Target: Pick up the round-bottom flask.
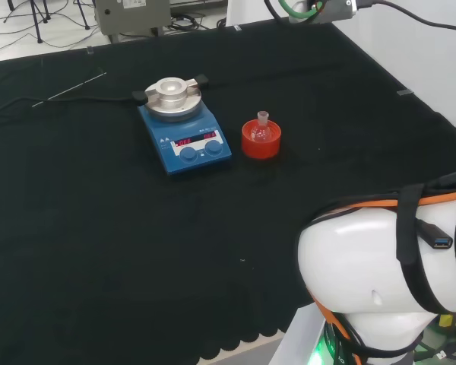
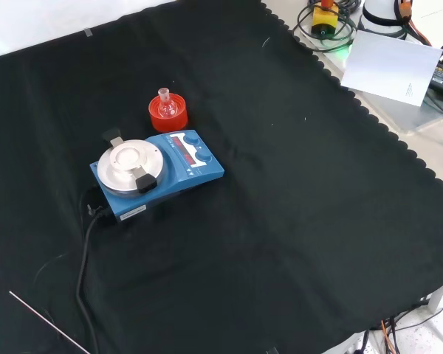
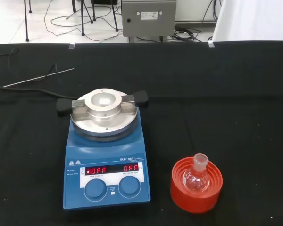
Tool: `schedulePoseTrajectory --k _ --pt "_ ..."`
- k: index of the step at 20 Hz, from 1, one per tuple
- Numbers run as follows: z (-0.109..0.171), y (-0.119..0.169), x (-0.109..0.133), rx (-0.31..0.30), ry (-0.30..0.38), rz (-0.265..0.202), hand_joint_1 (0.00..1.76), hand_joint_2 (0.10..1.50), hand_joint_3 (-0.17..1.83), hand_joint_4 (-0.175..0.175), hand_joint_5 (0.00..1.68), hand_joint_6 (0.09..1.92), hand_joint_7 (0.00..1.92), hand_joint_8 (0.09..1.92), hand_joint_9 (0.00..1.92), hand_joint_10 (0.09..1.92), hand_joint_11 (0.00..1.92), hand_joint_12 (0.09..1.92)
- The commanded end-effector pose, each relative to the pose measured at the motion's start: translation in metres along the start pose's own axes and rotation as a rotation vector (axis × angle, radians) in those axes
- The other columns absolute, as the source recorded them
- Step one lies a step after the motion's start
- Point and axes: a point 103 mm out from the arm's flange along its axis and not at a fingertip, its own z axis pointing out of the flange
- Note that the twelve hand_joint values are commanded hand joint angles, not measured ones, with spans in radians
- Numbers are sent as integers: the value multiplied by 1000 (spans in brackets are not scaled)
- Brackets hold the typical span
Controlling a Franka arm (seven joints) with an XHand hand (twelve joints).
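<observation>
Hand state: cannot tell. Arm link [image 1: 380, 262], big, white, smooth, strapped with black and orange, at head view's lower right.

Round-bottom flask [image 1: 262, 128]: small, clear glass, bulb seated upright in a red ribbed ring stand [image 1: 261, 141], short neck up. Contents too small to tell. In wrist view, flask [image 3: 196, 175] sits centred in the stand [image 3: 196, 190], untouched.

Just beside the stand, to the left in head view: blue stirrer plate [image 1: 185, 137], boxy, two round knobs and a lit red display on the front. On top, round silver metal block [image 1: 172, 97] with a shallow hollow in its middle and black handles at both sides. In front view, black cable [image 2: 85, 273] trailing from the plate's back.

Thin metal rod [image 1: 68, 89] lying on the cloth, well apart from the plate.

Table [image 1: 99, 251] under matte black cloth, scalloped hem at the near edge. Beyond the far edge: pale floor, grey metal box [image 3: 148, 18], loose cables.
</observation>
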Motion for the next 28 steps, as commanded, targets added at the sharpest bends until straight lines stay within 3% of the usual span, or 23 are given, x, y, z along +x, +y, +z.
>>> schedulePoseTrajectory --k 1,7,17,22,28 --pt "13 9 -8 11 14 18 27 1302 261 -24 214 87 56 476 123 629 0 973" --pt "48 25 -18 -1 10 47 97 1276 225 -31 240 87 83 489 142 638 0 995" --pt "144 119 -36 75 50 80 179 1263 202 -44 296 87 130 528 188 652 0 1106" --pt "172 156 -50 84 69 105 198 1260 197 -51 319 87 144 548 202 658 0 1139" --pt "198 179 -55 88 59 117 238 1244 188 -61 360 87 166 580 233 672 0 1173"
